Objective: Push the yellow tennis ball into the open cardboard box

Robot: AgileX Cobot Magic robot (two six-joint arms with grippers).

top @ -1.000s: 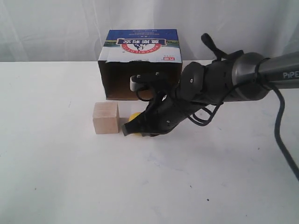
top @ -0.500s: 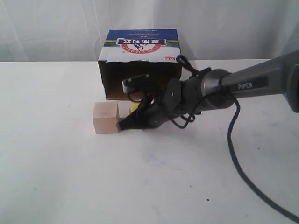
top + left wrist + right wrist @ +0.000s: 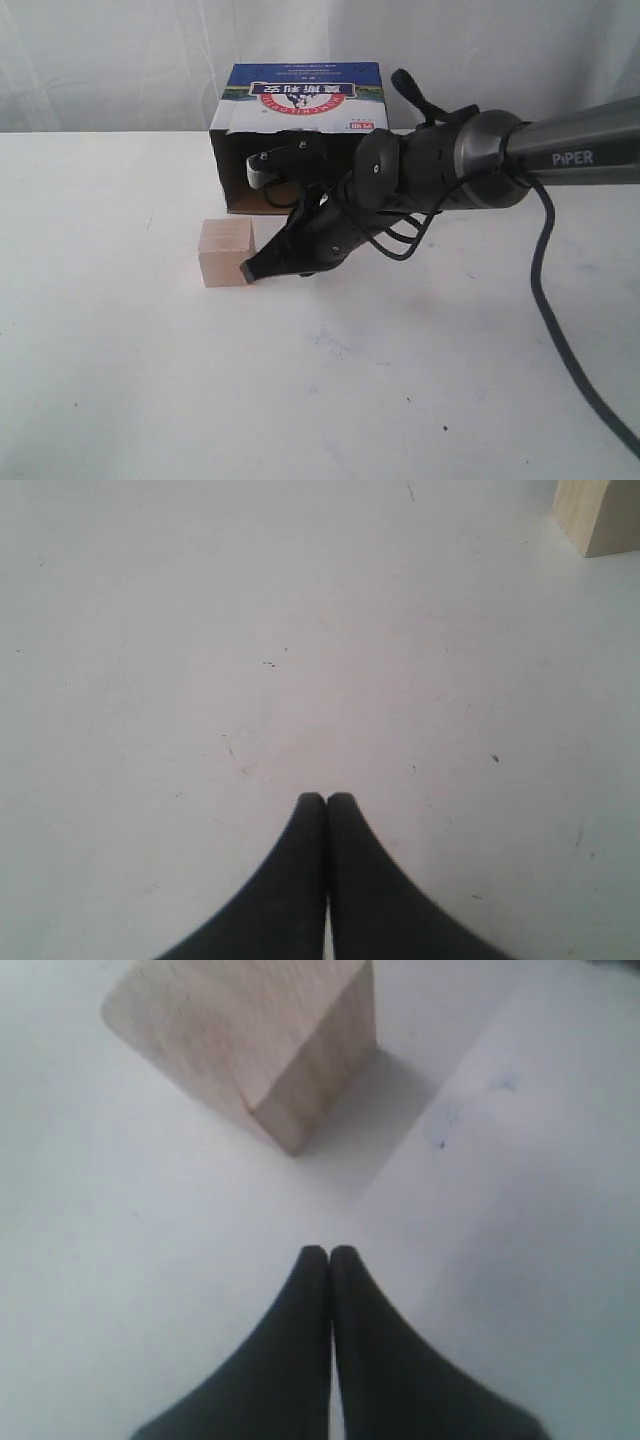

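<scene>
One open cardboard box (image 3: 300, 100) at upper centre, brown, blue printed top, dark mouth facing the camera; the yellow tennis ball cannot be seen in any view; one wooden cube (image 3: 226, 252) on the counter (image 3: 120, 360) left of centre; right jaws clenched on nothing, tips just beside the cube; left jaws likewise clenched, empty.

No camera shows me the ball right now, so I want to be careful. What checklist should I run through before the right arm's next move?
1. Yellow tennis ball located: cannot tell. No view shows it; the right arm may be hiding it.
2. Open cardboard box mouth facing the arm: ok.
3. Right pincer shut for pushing: ok, fingertips together.
4. Right pincer clear of the wooden cube: ok, narrowly. The right wrist view shows a gap.
5. Left pincer out of the way: ok, shut over bare table.
</scene>
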